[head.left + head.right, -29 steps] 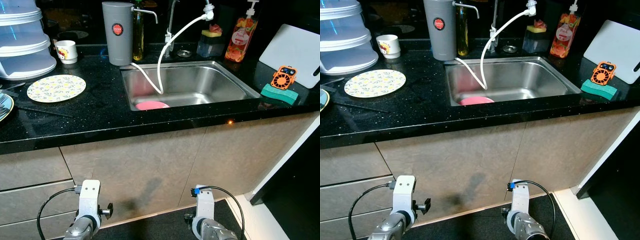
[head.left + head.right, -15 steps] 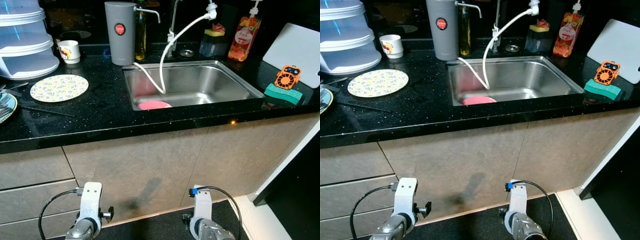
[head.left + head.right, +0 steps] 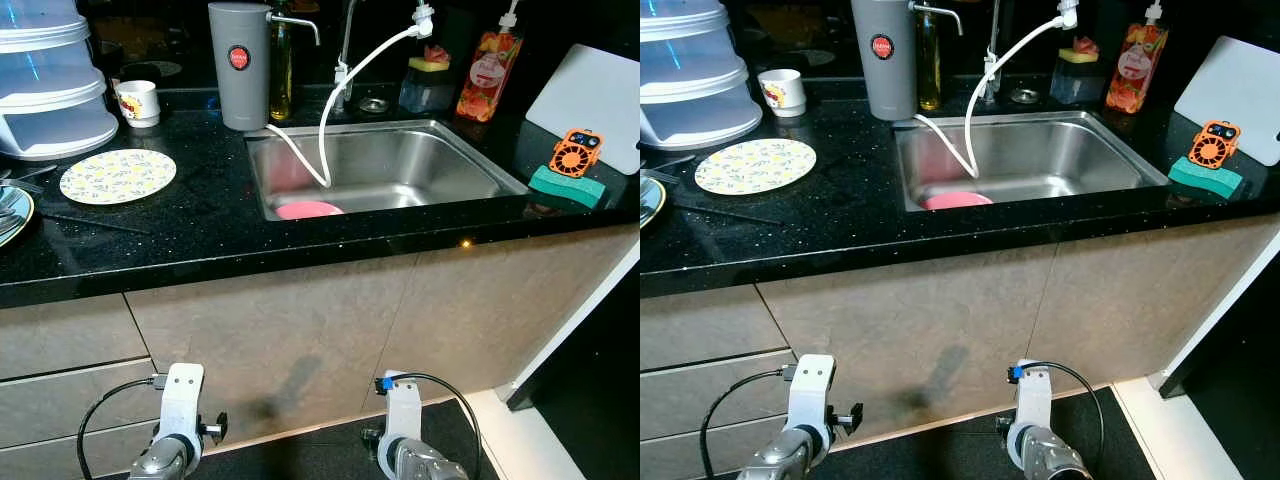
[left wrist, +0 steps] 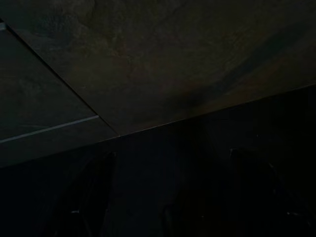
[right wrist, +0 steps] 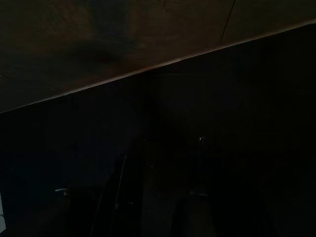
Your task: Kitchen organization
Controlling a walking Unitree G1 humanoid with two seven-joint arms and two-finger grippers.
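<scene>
A black counter (image 3: pixel 200 230) holds a steel sink (image 3: pixel 420 165) with a pink plate (image 3: pixel 308 210) lying at its near left. A white hose (image 3: pixel 325 120) hangs from the tap into the sink. Left of the sink lies a yellow-patterned plate (image 3: pixel 117 176), with a small printed mug (image 3: pixel 136 102) behind it. A grey water filter jug (image 3: pixel 238 65) stands at the sink's back left corner. My left arm (image 3: pixel 180 400) and right arm (image 3: pixel 402 412) hang idle low in front of the cabinet doors. Both wrist views are very dark and show cabinet front and floor.
Stacked white food covers (image 3: pixel 50 90) stand at the far left, with a plate's edge (image 3: pixel 12 215) below them. An oil bottle (image 3: pixel 277 60), a soap bottle (image 3: pixel 483 75), a green sponge (image 3: pixel 566 187), an orange fan (image 3: pixel 575 157) and a white cutting board (image 3: pixel 590 100) ring the sink.
The head camera has shifted slightly, so the whole scene sits a little differently. Nothing on the counter has moved and both arms still hang.
</scene>
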